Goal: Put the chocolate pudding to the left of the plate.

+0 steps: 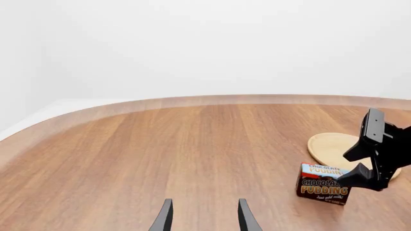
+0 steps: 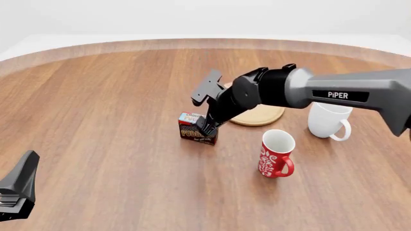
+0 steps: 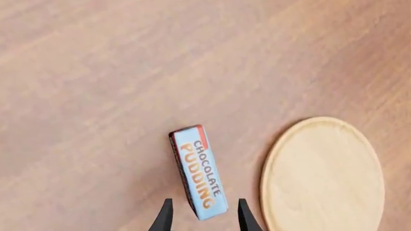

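The right tool [image 2: 207, 126] hangs over the chocolate pudding [image 2: 197, 128], its fingers pointing down at the carton's near-plate end. In the right wrist view the two dark fingertips [image 3: 165, 215] stand apart, one on each side of the carton's light blue top, with a sliver of table showing between each tip and the box; the tool is open and has hold of nothing that can be seen. Whether the tips reach down past the top edge of the carton cannot be told.

The chocolate pudding stands upright on the table [image 2: 115, 106], directly under the tool, its dark brown lettered face turned toward the arms' side. Just beyond the tool, on the side away from the carton's far end, lies the plate [image 2: 263, 115], a flat light-wood disc; carton and plate are near each other but apart, with a strip of bare table between them in the right wrist view. In the front view the carton sits to the left of the plate and a little nearer the arms.

Farther out from the tool, past the plate to the right, stands a white mug [image 2: 328, 121], and nearer the arms a red mug [image 2: 276, 154], both upright and well clear of the carton.

The left tool [image 1: 204, 216] is well apart from all of this, over bare table, its fingers spread and empty.
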`<state>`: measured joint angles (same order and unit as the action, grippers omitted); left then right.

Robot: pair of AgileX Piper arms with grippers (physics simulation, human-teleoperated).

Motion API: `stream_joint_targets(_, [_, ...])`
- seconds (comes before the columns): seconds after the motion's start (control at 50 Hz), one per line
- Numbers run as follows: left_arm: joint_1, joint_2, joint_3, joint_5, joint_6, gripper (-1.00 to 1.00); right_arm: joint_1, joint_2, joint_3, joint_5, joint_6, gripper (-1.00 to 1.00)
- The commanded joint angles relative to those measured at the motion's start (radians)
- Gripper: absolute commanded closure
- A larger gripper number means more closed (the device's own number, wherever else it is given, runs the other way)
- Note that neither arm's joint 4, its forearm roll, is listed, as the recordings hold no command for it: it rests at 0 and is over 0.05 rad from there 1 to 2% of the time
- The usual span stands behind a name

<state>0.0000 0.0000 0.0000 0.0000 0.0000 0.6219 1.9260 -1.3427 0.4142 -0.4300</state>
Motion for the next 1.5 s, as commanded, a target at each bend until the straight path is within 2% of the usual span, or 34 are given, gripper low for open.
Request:
stream_joint_targets(0.02, [0.0,0.0,0.0,0.0,0.0,-1.0,-0.006,0.007,0.007,-0.008,0.005,-1.0])
stream_joint_targets(0.72, [0.0,0.0,0.0,0.0,0.0,-1.0,-0.015,0.044,0.015,-0.04,0.017,-1.0])
stream_joint_targets(1.5, [0.0,0.0,0.0,0.0,0.0,-1.0,-0.014,0.085,-0.029,-0.032,0.015,-1.0])
